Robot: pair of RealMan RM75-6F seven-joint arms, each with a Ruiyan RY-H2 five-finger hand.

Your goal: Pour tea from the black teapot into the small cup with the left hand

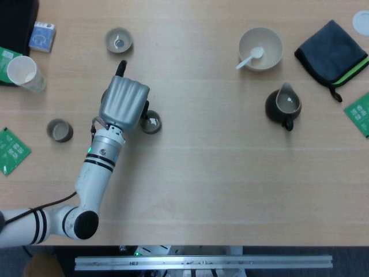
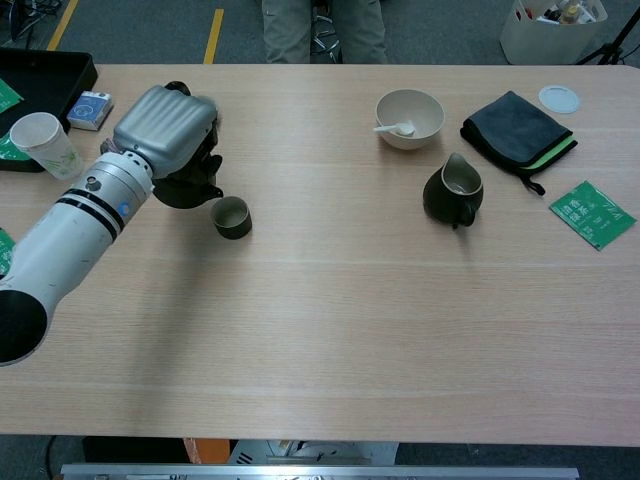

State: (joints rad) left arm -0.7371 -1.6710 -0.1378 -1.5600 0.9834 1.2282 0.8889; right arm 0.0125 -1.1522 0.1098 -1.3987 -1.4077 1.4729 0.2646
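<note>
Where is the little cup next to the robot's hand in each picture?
Head view: the small cup sits left of centre, right beside the left hand, which holds the teapot.
Chest view: the same cup sits upper left, just right of the teapot under the hand.
Shared landmark: the white bowl with a spoon, far to the cup's right in both views.

The pale wooden counter carries three small cups, a paper cup, a bowl with a spoon, a dark pitcher, a folded dark cloth and green packets.
</note>
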